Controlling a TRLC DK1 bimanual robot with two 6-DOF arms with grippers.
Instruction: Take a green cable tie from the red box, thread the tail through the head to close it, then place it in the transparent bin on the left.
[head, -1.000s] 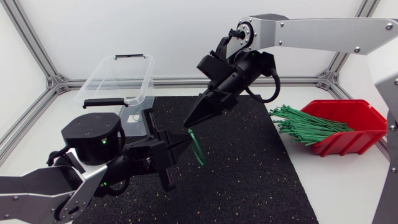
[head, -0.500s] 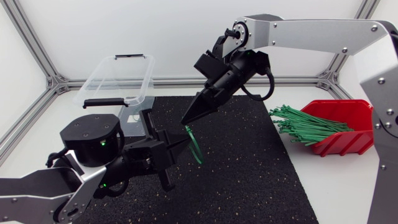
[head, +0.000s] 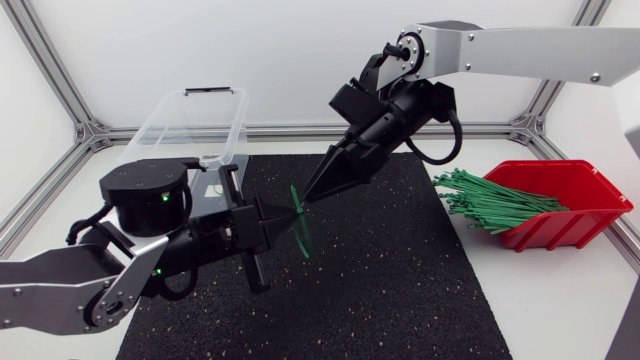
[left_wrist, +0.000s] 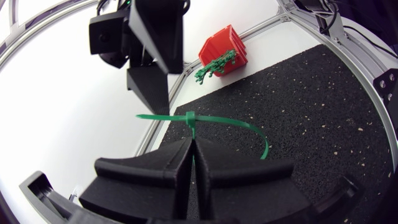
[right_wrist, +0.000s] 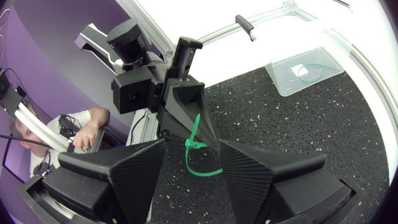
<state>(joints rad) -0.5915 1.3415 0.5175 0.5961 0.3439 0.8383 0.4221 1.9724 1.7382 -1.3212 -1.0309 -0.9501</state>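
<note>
Left gripper (head: 285, 220) over the black mat (head: 400, 290), a little toward 9 o'clock of its middle; fingers pressed together, pinching the green cable tie (head: 300, 228); in the left wrist view the tie (left_wrist: 249, 124) rises out of the seam between the closed fingers of that gripper (left_wrist: 191, 144), its head just ahead of the tips, the band curving off to one side.

Right gripper (head: 312, 190) comes in from 1 o'clock, tip pointing down at the upper end of the tie; in the right wrist view its fingers stand spread (right_wrist: 191, 144), the tie (right_wrist: 199, 169) in the gap between them; contact with either finger cannot be told.

Red box (head: 570, 215) at 3 o'clock, off the mat, a bundle of green ties (head: 490, 200) spilling from its open side toward 9 o'clock; transparent bin (head: 190, 125) at 10 o'clock, one looped green tie (right_wrist: 308, 71) lying inside it.
</note>
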